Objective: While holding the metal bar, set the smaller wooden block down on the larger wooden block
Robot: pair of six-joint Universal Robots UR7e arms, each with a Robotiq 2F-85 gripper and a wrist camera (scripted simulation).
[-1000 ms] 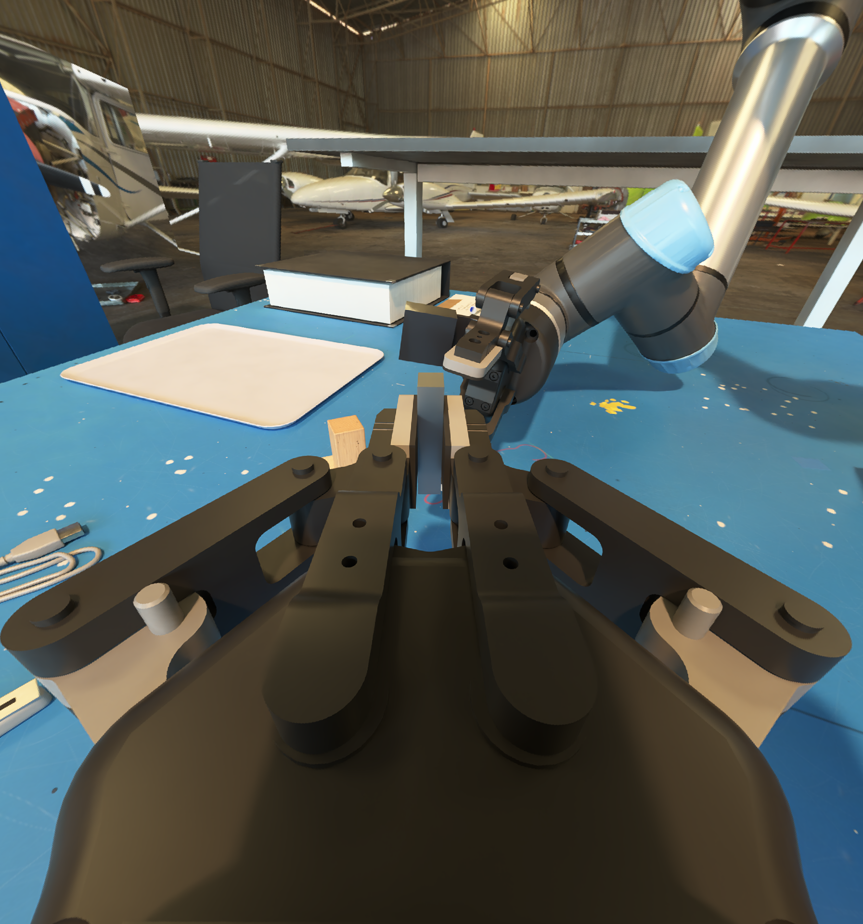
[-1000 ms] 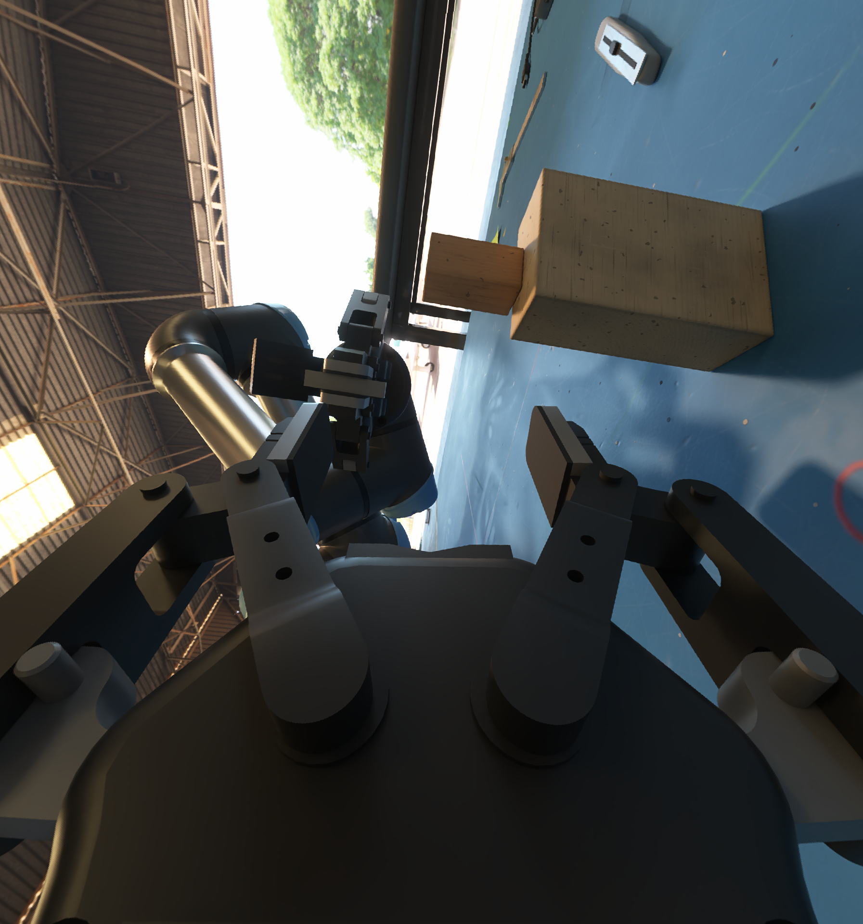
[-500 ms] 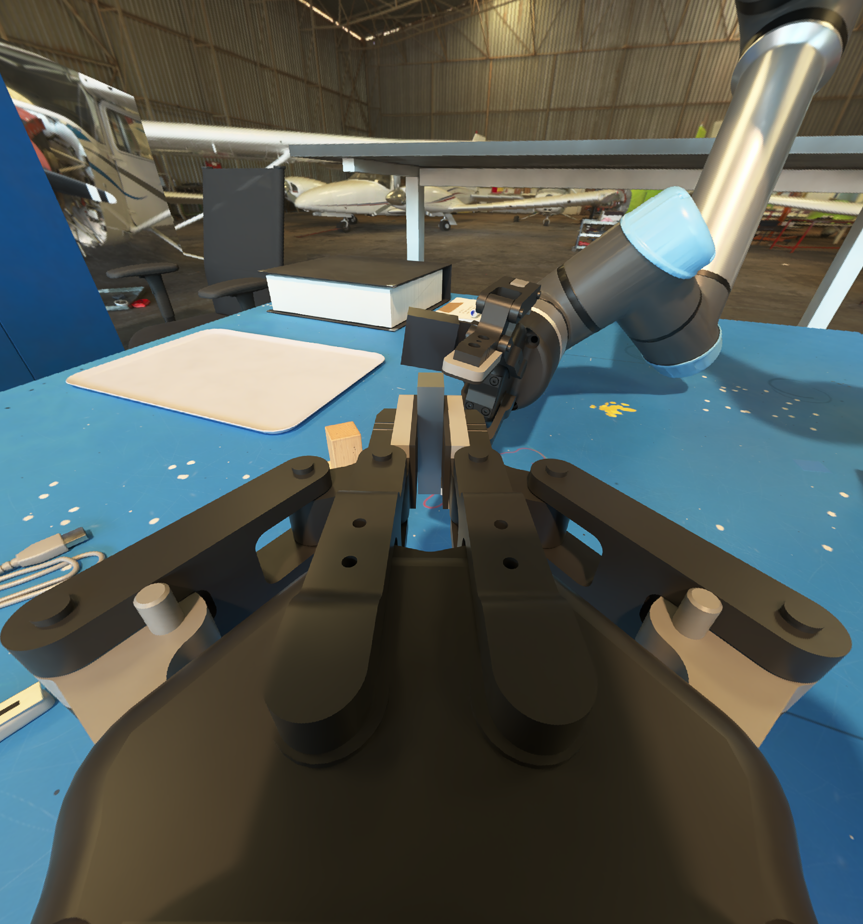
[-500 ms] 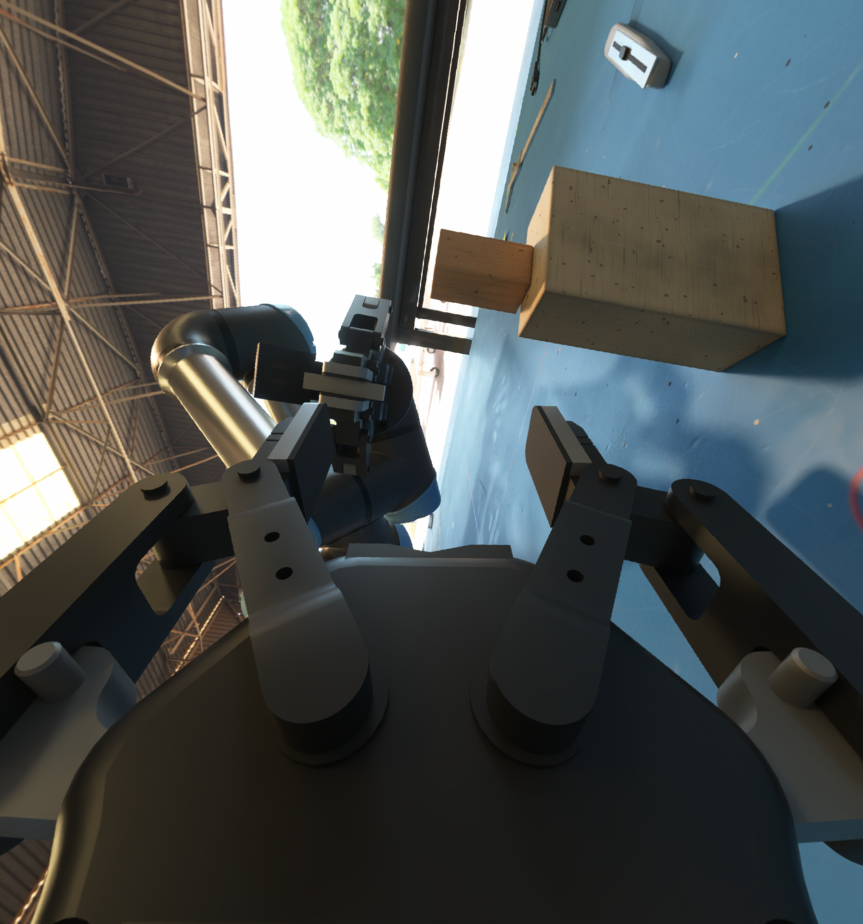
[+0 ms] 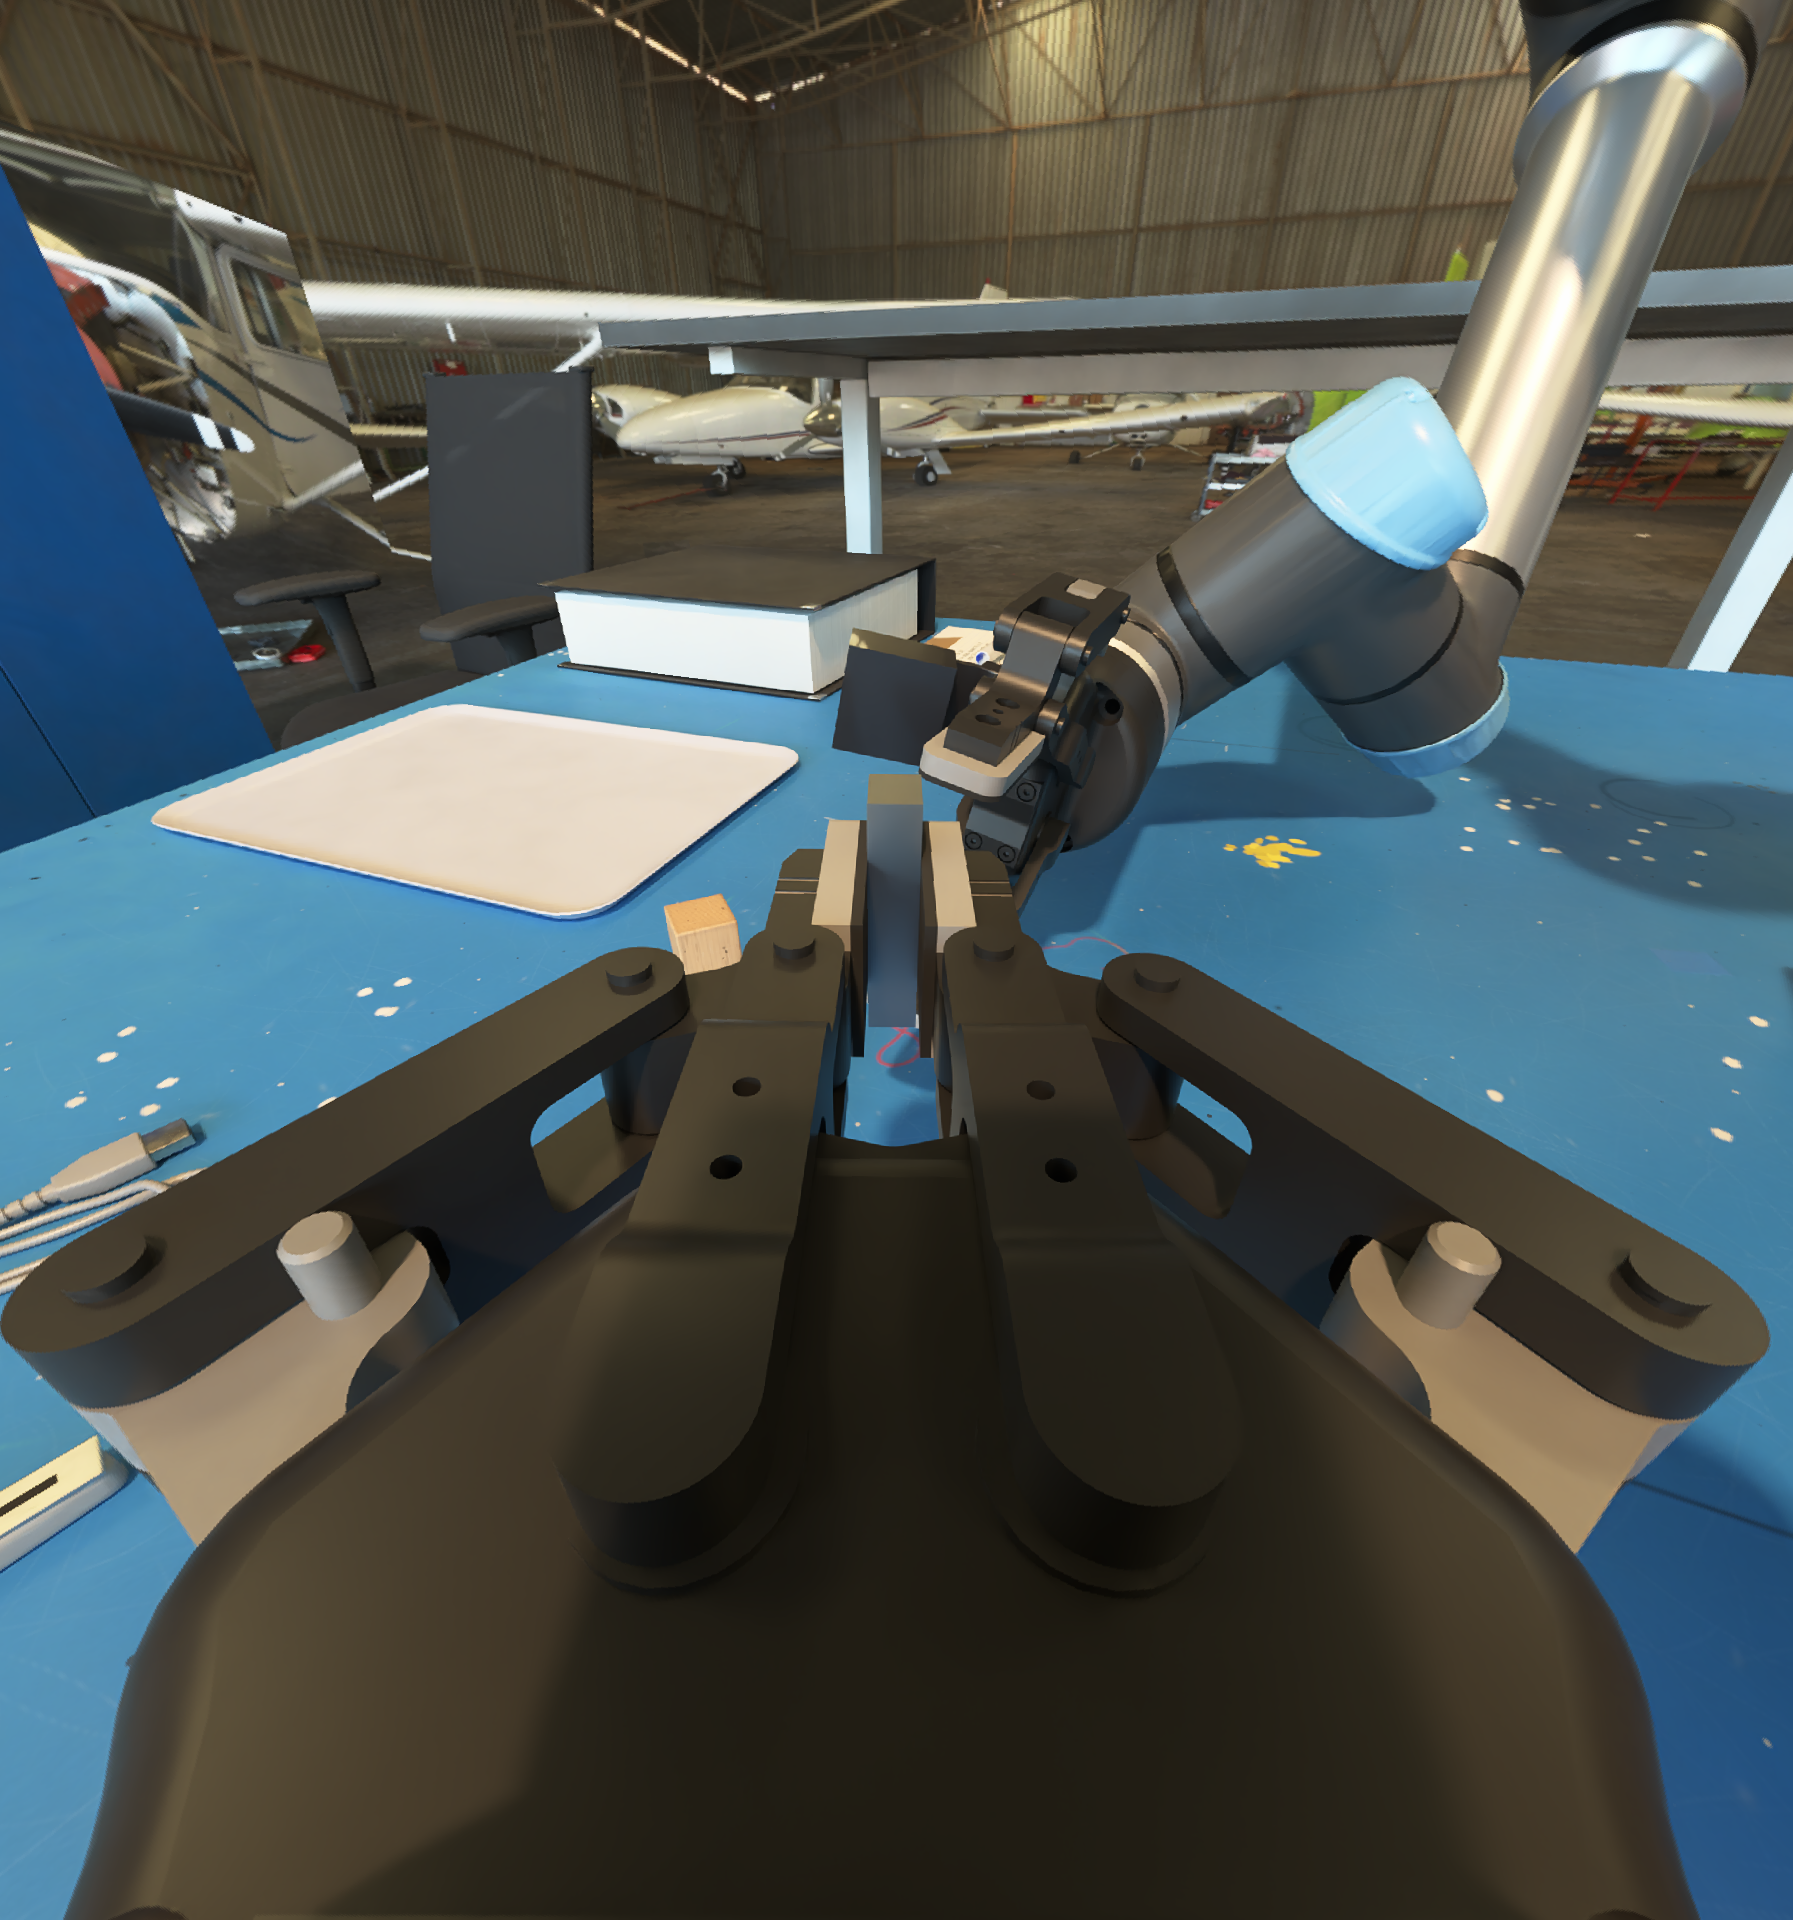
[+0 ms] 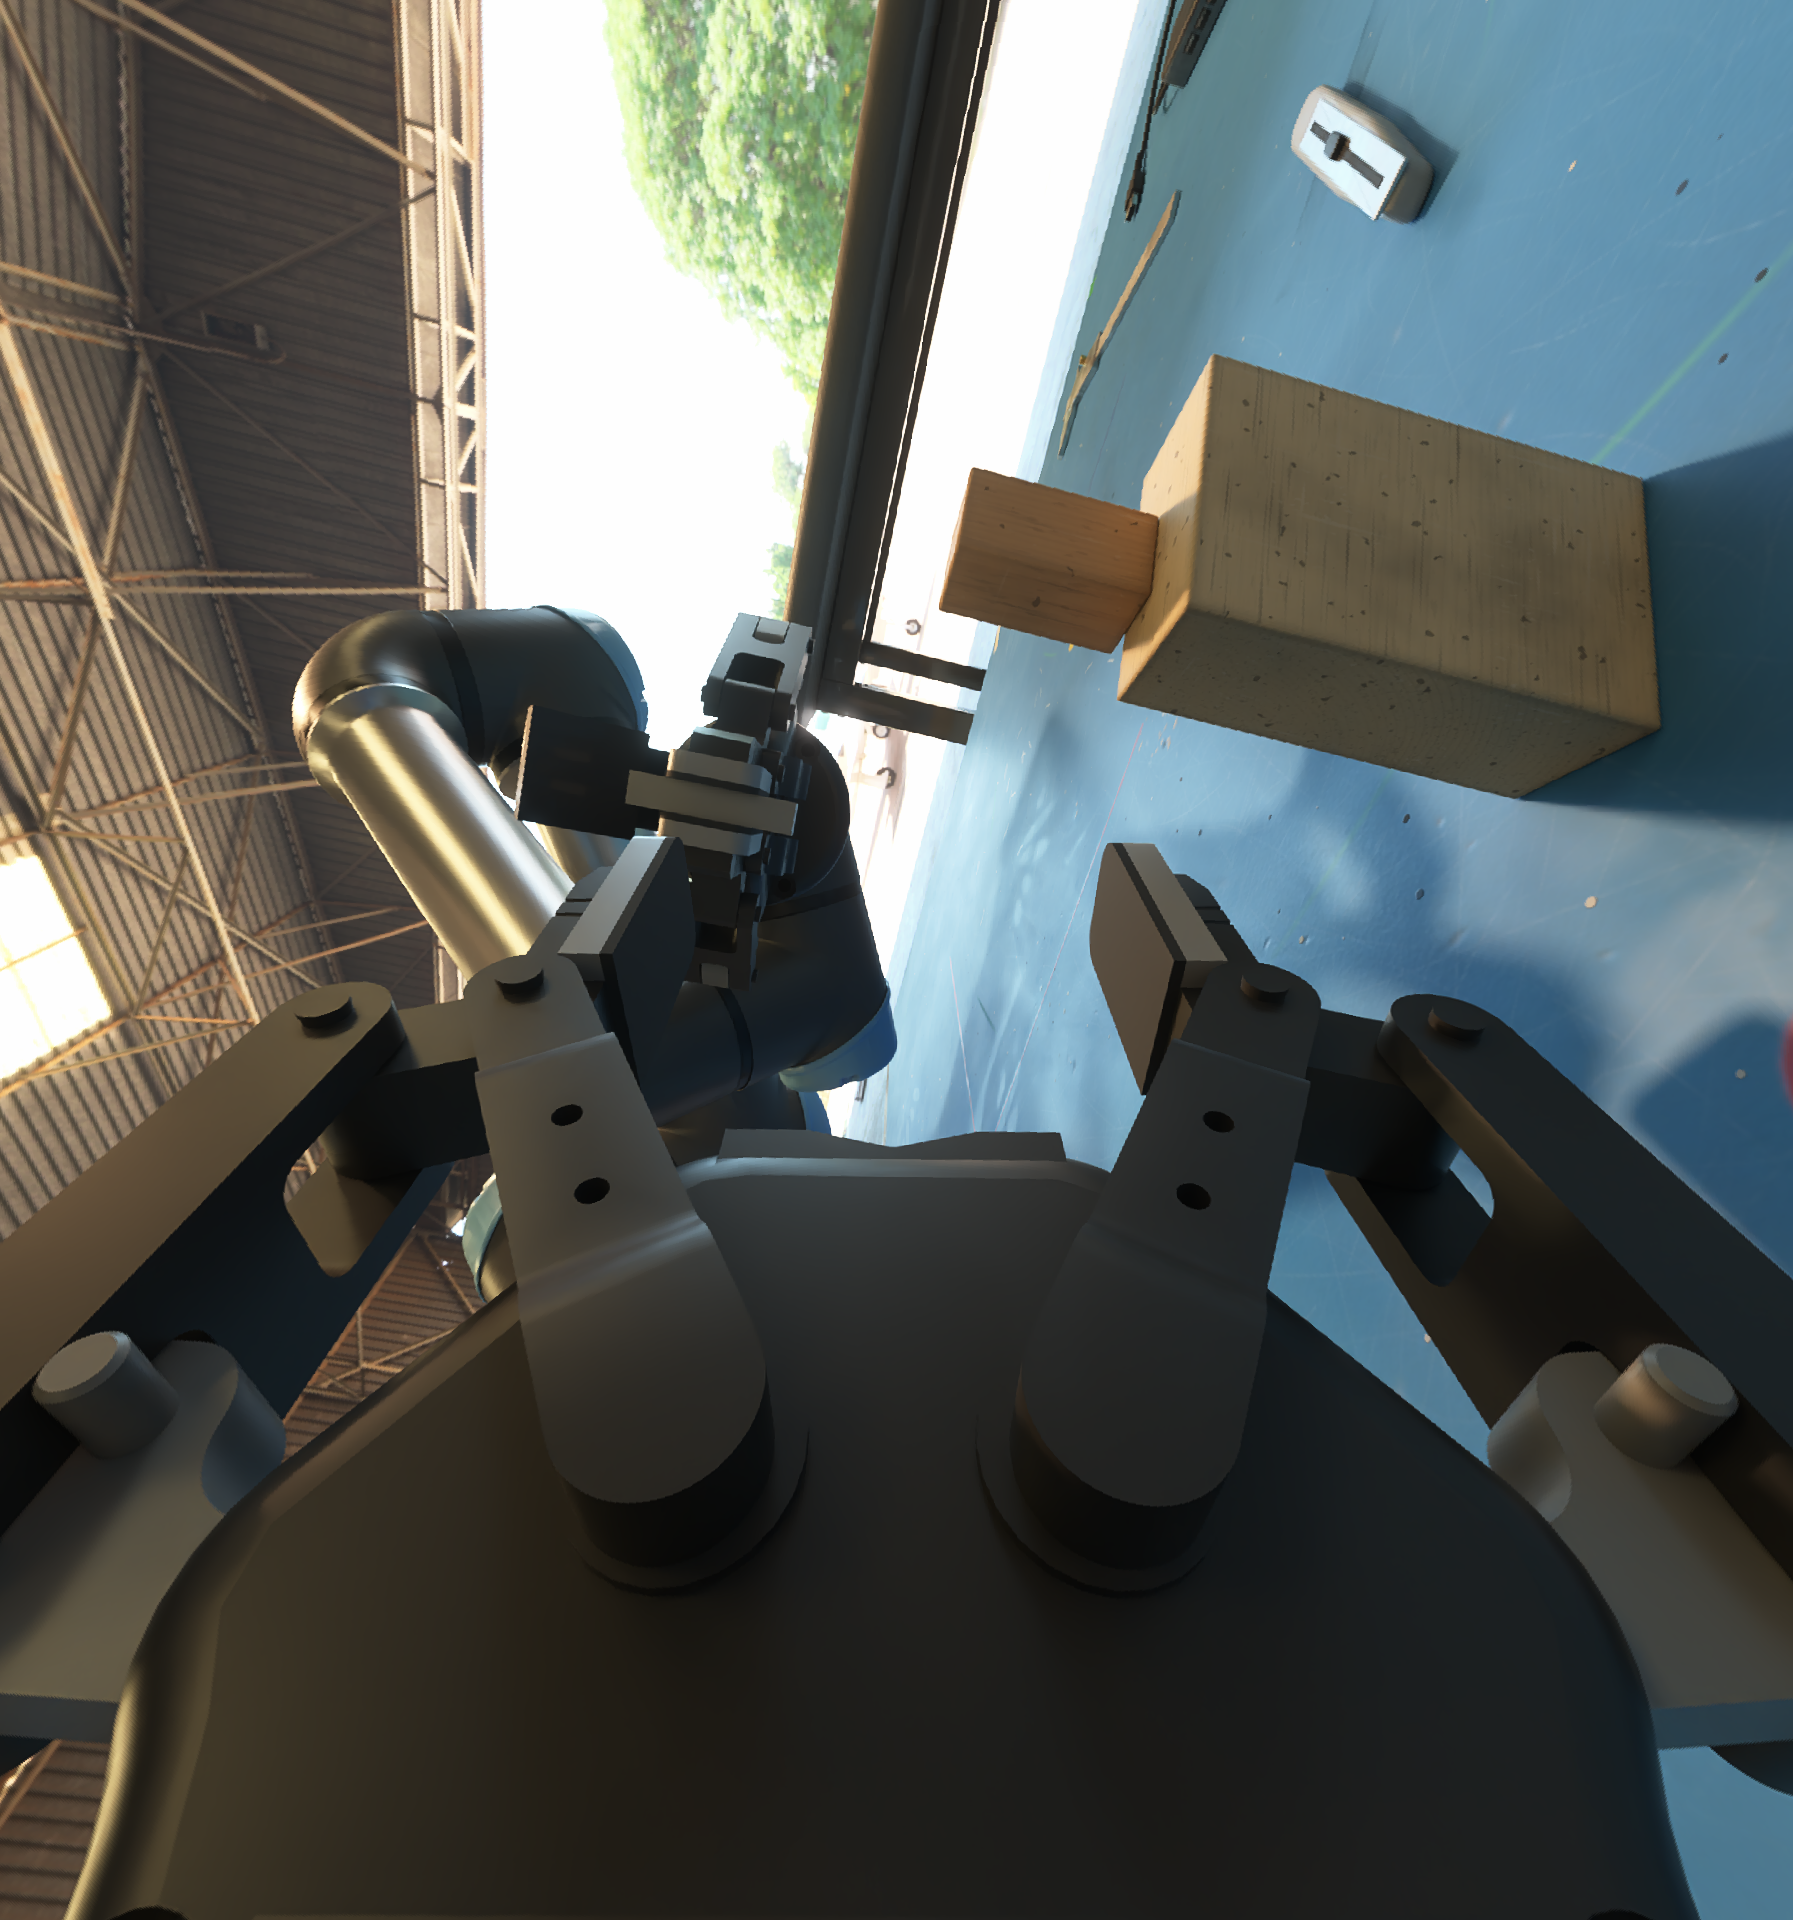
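Right arm point(image 5: 1318, 613): sliding toward 3 o'clock in the left view; its gripper point(image 6: 892, 935) is gaping, empty.
Big block point(image 6: 1391, 561): drifting toward 3 o'clock.
Small block point(image 6: 1048, 556): probably touching it at 9 o'clock, ungrasped.
Bar point(image 5: 892, 894): being pinched by left gripper point(image 5: 893, 883).

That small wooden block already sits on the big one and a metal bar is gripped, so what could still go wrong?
1. The small block sits on top of the large block, so a nudge might tip it off.
2. The open right gripper is close by; backing away carelessly could bump the blocks.
3. The left gripper pinches only the lower part of the metal bar; it may slip if the grip loosens.
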